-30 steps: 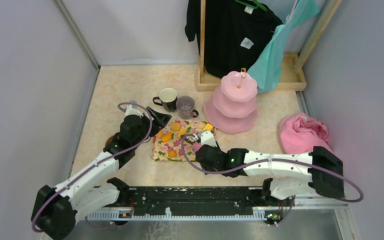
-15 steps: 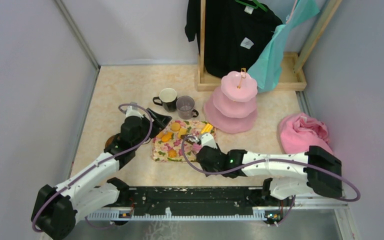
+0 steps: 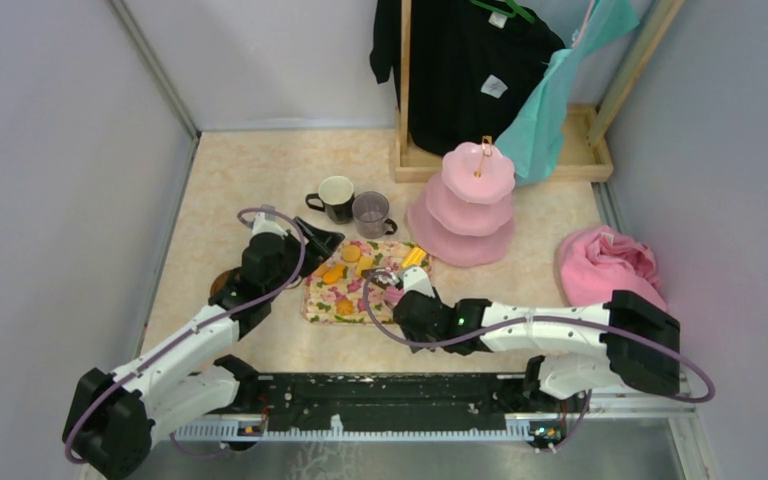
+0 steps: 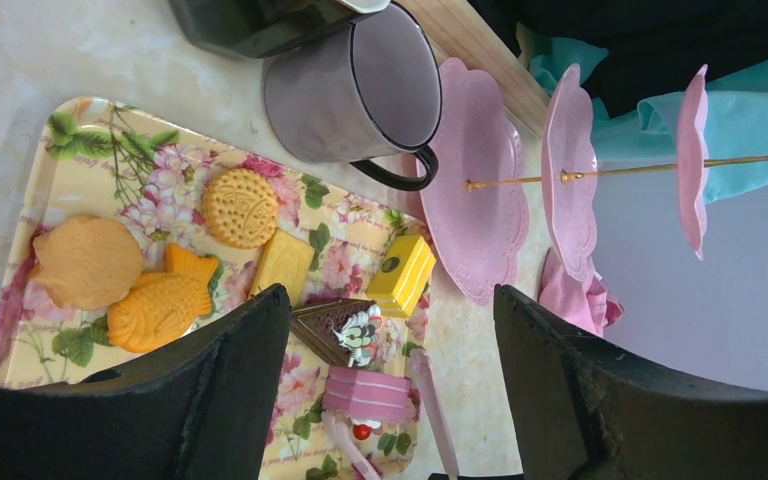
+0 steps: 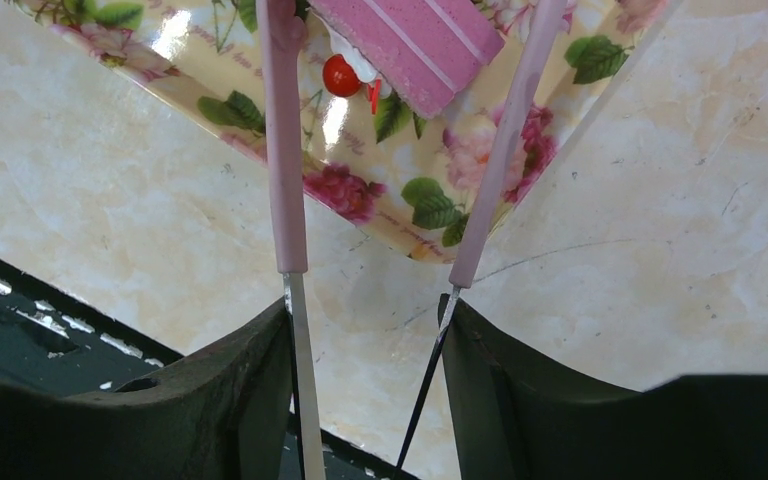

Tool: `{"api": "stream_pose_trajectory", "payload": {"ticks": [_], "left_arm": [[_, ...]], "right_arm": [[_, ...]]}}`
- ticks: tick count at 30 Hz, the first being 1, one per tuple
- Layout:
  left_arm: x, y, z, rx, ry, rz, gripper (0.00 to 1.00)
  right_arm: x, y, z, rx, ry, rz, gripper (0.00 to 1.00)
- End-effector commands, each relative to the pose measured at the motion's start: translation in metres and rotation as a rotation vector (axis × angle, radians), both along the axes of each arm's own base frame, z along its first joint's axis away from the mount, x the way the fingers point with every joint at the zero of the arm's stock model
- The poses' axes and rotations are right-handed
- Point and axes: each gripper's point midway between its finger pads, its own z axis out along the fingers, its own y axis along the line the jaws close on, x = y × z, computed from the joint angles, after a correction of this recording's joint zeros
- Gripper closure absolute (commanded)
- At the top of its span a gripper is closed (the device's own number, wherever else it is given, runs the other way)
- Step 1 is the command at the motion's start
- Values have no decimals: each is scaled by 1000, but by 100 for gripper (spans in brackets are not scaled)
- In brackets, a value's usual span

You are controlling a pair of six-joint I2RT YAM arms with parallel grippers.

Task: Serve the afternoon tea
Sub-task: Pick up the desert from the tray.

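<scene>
Right pincer: my right pincer (image 5: 365,330) is clenched on the tongs (image 5: 282,150).
Tongs: the two pink arms stand a little apart, one on each side of the cake (image 5: 410,35).
Cake: it lies on the tray (image 5: 345,190), close to the tray's near right corner. I cannot tell if the tongs pinch it yet.
Left pincer: my left pincer (image 4: 390,320) is released and holds nothing. It hangs over the far left corner of the tray.
What changed: very little in the last second. My right elbow slid a bit to the left. The tongs stayed at the cake, and the cake has not moved.
What it means: I think I am only lining up. The lift has not begun, so nothing is served yet.
Snacks: the other snacks (image 4: 155,305) are all on the tray too.
Stand: the stand (image 3: 465,200) is bare. It is past the tray's far right corner, toward the far edge of the tabletop (image 3: 250,170).
Mugs: the black mug (image 3: 335,197) and the smoky mug (image 3: 370,212) stand side by side just past the tray's far edge.
Next: squeeze softly, lift the cake, carry it to the stand.
</scene>
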Motion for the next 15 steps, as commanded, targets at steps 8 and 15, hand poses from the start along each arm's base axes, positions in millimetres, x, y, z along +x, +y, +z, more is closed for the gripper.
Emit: {"api": "stream_pose_trajectory", "payload": {"ticks": [8,15], "left_arm": [[-1,1,2,-18,-17,-1,20],[-1,0,2,-20,-15,-4,21]], "right_arm": [[2,9,3,48,5,-2,59],[-1,6,9,75,10,-9,69]]}}
